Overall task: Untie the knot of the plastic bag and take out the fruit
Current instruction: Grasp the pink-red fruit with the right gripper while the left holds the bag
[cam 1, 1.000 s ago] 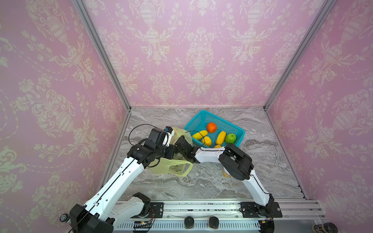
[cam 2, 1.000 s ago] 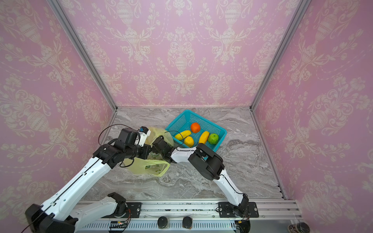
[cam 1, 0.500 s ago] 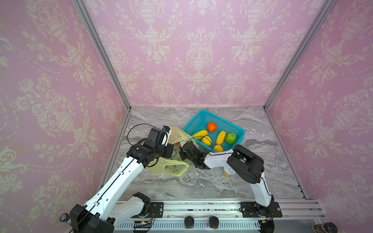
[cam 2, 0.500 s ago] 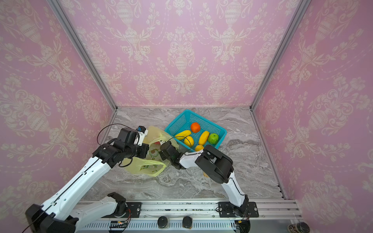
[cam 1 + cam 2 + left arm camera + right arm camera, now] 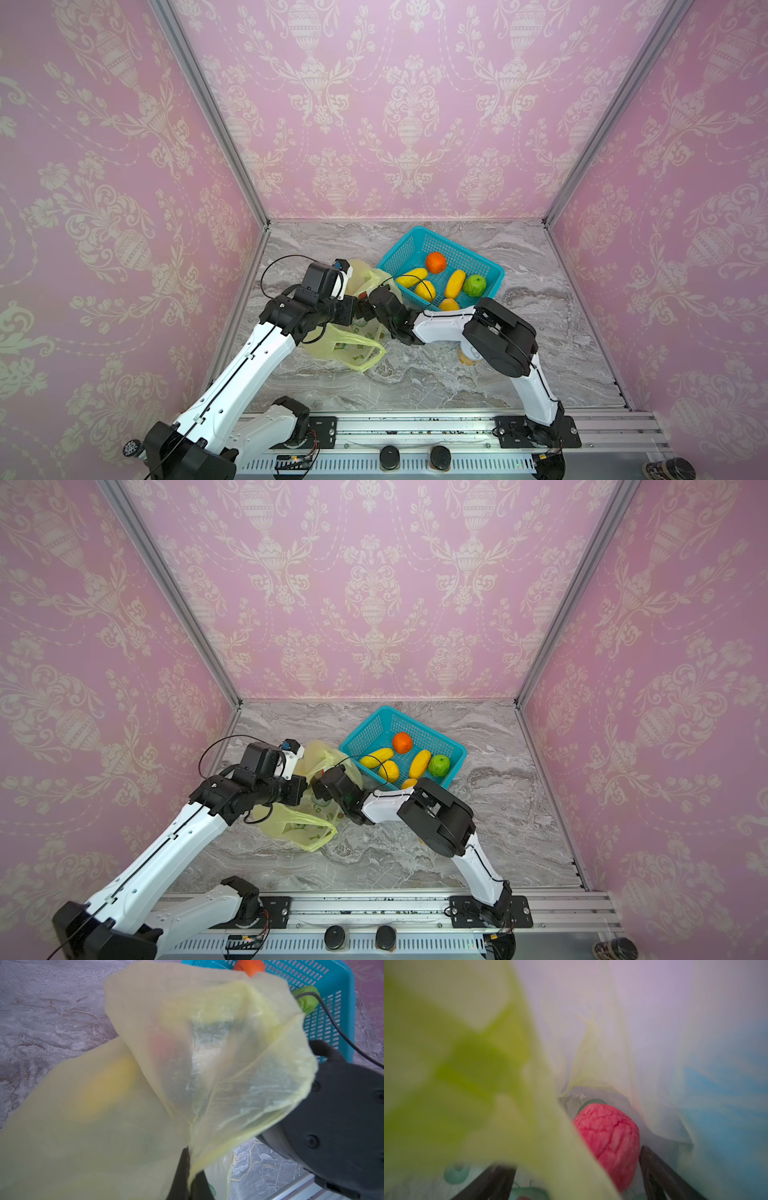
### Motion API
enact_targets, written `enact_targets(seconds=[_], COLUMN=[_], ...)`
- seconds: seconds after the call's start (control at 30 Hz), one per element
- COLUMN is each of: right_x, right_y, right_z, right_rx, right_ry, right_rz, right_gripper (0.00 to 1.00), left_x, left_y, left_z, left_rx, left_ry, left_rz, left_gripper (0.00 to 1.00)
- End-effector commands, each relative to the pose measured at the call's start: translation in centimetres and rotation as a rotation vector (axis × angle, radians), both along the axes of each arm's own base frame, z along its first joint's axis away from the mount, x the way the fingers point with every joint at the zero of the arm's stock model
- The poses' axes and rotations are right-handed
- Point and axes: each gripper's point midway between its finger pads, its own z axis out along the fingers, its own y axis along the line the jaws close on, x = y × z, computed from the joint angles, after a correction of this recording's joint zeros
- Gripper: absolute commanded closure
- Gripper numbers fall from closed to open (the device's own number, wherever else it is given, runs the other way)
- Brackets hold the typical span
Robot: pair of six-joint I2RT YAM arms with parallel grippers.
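Note:
The pale yellow-green plastic bag [image 5: 349,349] [image 5: 299,825] lies left of the basket with its mouth lifted. My left gripper [image 5: 190,1178] is shut on a pinch of the bag's rim and holds it up. My right gripper [image 5: 573,1159] is inside the bag's mouth and open, its dark fingers [image 5: 654,1167] wide apart. A wrinkled pink-red fruit [image 5: 610,1136] lies between them, and I cannot tell if they touch it. Bag film [image 5: 529,1126] drapes over the other finger. A yellow fruit [image 5: 112,1084] shows blurred through the bag. The knot is out of view.
A teal mesh basket [image 5: 490,270] [image 5: 455,750] stands at the back right. It holds an orange fruit [image 5: 435,262], a green apple [image 5: 474,285] and several yellow fruit [image 5: 455,283]. A can [image 5: 469,357] stands under my right arm.
The right gripper dipped toward the front, then pushed back into the bag's mouth with its jaws spread wider. The left gripper has kept its hold on the bag's rim.

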Motion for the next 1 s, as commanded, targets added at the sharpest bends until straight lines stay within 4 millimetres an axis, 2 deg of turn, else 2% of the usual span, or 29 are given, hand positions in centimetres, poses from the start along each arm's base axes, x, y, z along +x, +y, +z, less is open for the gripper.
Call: enact_targets(seconds=[0.0,0.03,0.23,0.5,0.6,0.77,0.87,0.97], right_x=[1.8,2.2,3.1,3.0,2.9,2.2,0.7,-1.6], right_y=[-1.0,-1.0,-0.8,-1.1,-1.6,-2.0,-1.6,-1.4], right_z=[-2.3,-2.8,-2.9,-2.9,-2.6,-1.0,0.8,3.2], right_rx=[-0.059,-0.07,-0.082,-0.04,-0.013,0.031,0.095,0.163], right_ry=[0.057,0.057,0.097,0.116,0.114,0.094,0.075,0.053], right_rz=[-0.144,-0.167,-0.207,-0.17,-0.159,-0.12,-0.034,0.07], right_gripper=[0.04,0.03,0.09,0.52,0.6,0.68,0.71,0.71], left_x=[-1.0,-1.2,-1.6,-1.5,-1.4,-1.1,-0.8,-0.4], left_y=[-1.8,-2.2,-2.6,-2.4,-2.2,-1.7,-1.0,0.0], left_z=[-0.1,-0.1,0.6,0.5,0.5,0.2,0.1,-0.2], left_rx=[-0.032,-0.033,-0.056,-0.045,-0.034,-0.007,0.025,0.052], left_ry=[0.018,0.018,-0.004,-0.005,-0.007,-0.007,-0.01,-0.009], left_rz=[-0.091,-0.108,-0.129,-0.12,-0.11,-0.089,-0.06,-0.022], left_gripper=[1.0,1.0,1.0,1.0,1.0,1.0,1.0,1.0])
